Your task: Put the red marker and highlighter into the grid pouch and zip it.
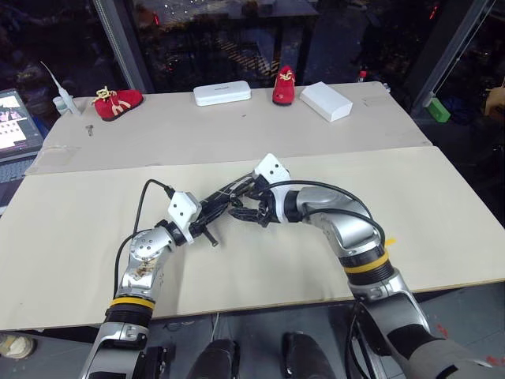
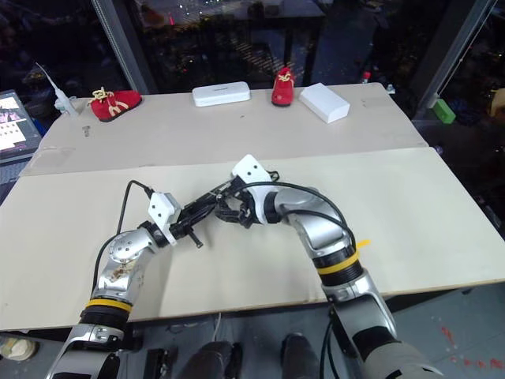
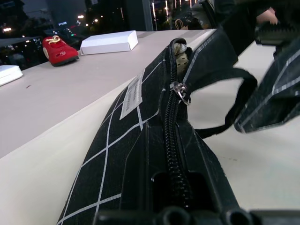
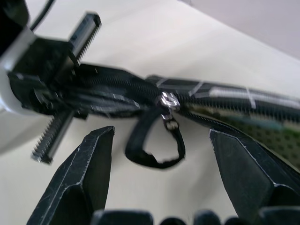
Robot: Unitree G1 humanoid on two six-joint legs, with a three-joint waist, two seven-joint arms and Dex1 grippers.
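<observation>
Two grippers meet above the near tabletop (image 1: 442, 229): the left gripper (image 1: 207, 215) pinches one end of the grid pouch (image 3: 140, 136), held off the surface; the right gripper (image 4: 159, 178), fingers spread, flanks its zipper pull loop (image 4: 154, 150). Beyond, a white case (image 1: 222, 94) and red shoes (image 1: 118, 103) lie.

You have a wide beige table (image 1: 442, 213) before you, made of two boards meeting at a seam. Behind its far edge stands dark glass (image 1: 237, 39) with grey frame posts (image 1: 118, 39), night lights showing through. A laptop (image 1: 16, 118) sits at your far left. Grey floor (image 1: 473, 324) shows below the near edge.
</observation>
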